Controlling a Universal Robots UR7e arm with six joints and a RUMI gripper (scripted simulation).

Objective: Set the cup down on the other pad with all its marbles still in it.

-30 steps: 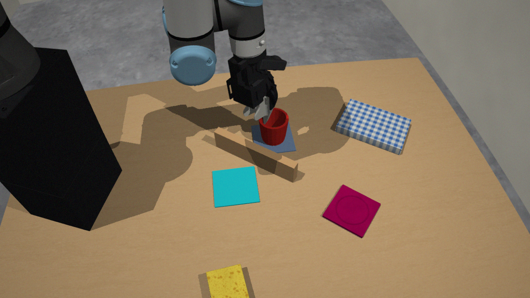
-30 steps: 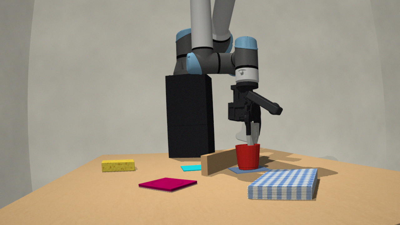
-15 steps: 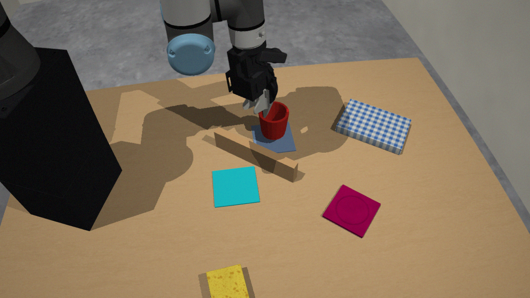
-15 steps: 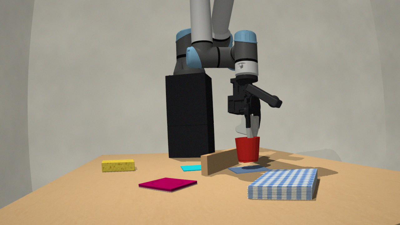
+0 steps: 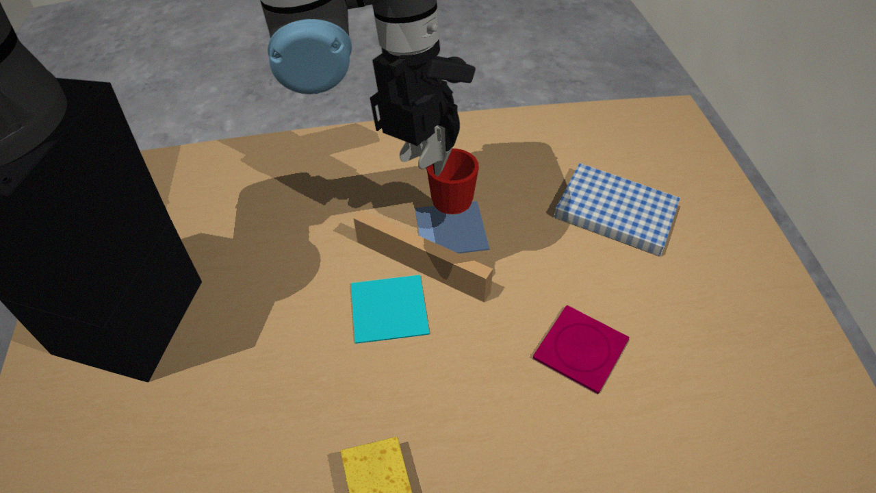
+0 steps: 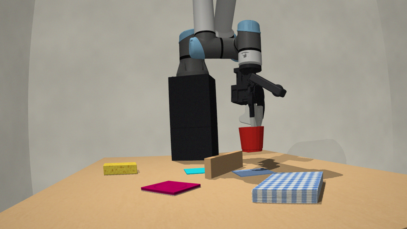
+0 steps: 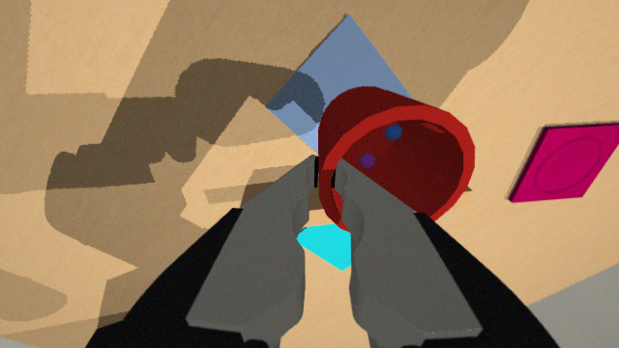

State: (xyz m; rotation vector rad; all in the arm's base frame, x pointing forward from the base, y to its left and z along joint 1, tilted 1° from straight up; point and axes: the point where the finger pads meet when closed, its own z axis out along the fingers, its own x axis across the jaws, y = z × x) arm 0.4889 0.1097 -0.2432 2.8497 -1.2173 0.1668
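Observation:
My gripper [image 5: 436, 160] [image 6: 254, 124] [image 7: 323, 158] is shut on the rim of the red cup [image 5: 453, 185] [image 6: 251, 139] [image 7: 411, 164] and holds it upright in the air. The cup hangs above the slate-blue pad [image 5: 460, 231] [image 6: 251, 171] [image 7: 340, 68]. Inside the cup a blue marble [image 7: 394, 131] and a purple marble [image 7: 368, 160] show in the wrist view. The wooden rail [image 5: 428, 258] [image 6: 223, 164] stands between the slate-blue pad and the cyan pad [image 5: 388, 307] [image 6: 194, 170] [image 7: 328, 244].
A magenta coaster [image 5: 580, 348] [image 6: 170, 187] [image 7: 563, 161] lies front right. A blue checked napkin stack [image 5: 617, 207] [image 6: 288, 187] lies to the right. A yellow sponge [image 5: 374, 467] [image 6: 120, 168] sits at the front edge. The black robot pedestal [image 5: 79, 233] [image 6: 192, 116] stands at the left.

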